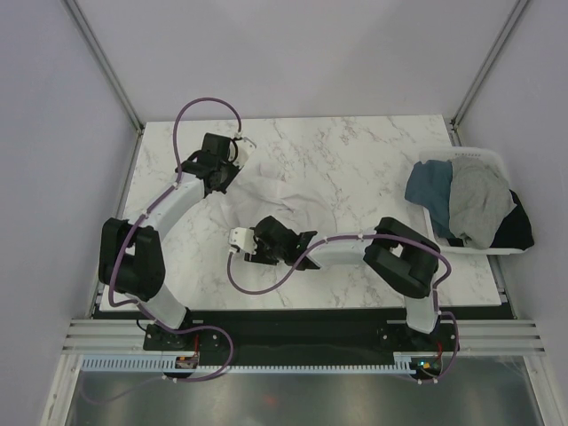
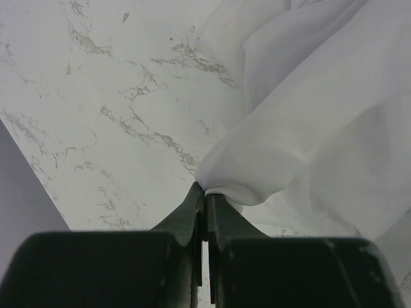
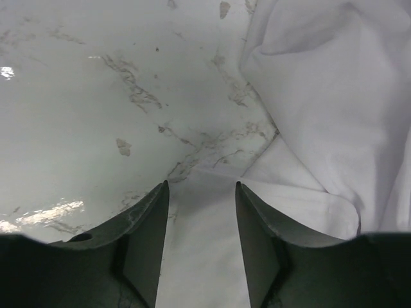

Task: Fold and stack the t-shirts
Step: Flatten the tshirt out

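One white t-shirt (image 1: 293, 202) lies on the marble table (image 1: 373, 146) — left gripper (image 2: 205, 191) clamped on its fold, right gripper (image 3: 200, 187) spread wide over its edge. Three others — teal shirt (image 1: 430, 186), grey shirt (image 1: 479, 202), black shirt (image 1: 516, 231) — heap in one bin (image 1: 480, 153).

No readable text, label, brand, number or sign in any of the three views.

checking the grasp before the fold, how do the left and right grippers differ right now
The left gripper is shut, pinching a bunched fold of the white t-shirt; the right gripper is open over a flat edge of it. The left is farther back on the marble table than the right. Both are at the same shirt.
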`<state>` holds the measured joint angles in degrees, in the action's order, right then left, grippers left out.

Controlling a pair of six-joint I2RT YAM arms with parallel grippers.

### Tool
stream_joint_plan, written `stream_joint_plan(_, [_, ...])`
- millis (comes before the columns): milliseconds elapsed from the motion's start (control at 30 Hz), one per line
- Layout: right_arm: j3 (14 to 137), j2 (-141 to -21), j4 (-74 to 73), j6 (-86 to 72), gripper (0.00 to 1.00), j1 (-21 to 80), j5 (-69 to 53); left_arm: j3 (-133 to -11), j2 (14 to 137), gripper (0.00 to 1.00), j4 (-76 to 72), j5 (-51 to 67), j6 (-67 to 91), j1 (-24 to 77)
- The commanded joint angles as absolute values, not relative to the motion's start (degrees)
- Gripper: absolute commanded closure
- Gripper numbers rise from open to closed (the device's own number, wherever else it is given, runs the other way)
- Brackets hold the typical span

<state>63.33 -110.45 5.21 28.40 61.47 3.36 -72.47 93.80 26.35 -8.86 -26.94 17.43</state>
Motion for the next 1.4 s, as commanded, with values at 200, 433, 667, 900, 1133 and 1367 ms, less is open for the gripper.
stream_joint_plan(200, [65.30, -112.24, 5.80, 26.02, 0.79, 60.65, 6.15, -71.89, 91.23, 0.98, 24.52, -7.91, -24.87, 17.23])
stream_joint_plan(433, [62.59, -101.29, 3.87, 27.50, 1.00, 60.03, 11.15, -71.19, 91.05, 0.98, 24.43, -8.08, -25.31, 17.23])
stream_joint_plan(667, [62.58, -88.27, -5.44, 24.62, 1.00, 49.08, 9.33, -71.54, 92.81, 0.98, 23.29, -8.79, -25.31, 17.05])
stream_joint_plan(900, [60.74, -82.53, -6.68, 24.35, 1.00, 39.47, 6.59, -74.35, 98.34, 0.96, 22.76, -8.79, -25.22, 16.79])
stream_joint_plan(1133, [58.71, -82.09, -5.36, 23.55, 1.00, 38.15, 5.54, -76.91, 103.19, 0.30, 22.94, -11.51, -24.87, 16.79])
stream_joint_plan(1367, [58.36, -82.00, -4.92, 22.68, 1.00, 36.74, 4.48, -67.25, 91.95, 0.15, 18.99, -12.39, -22.68, 16.61])
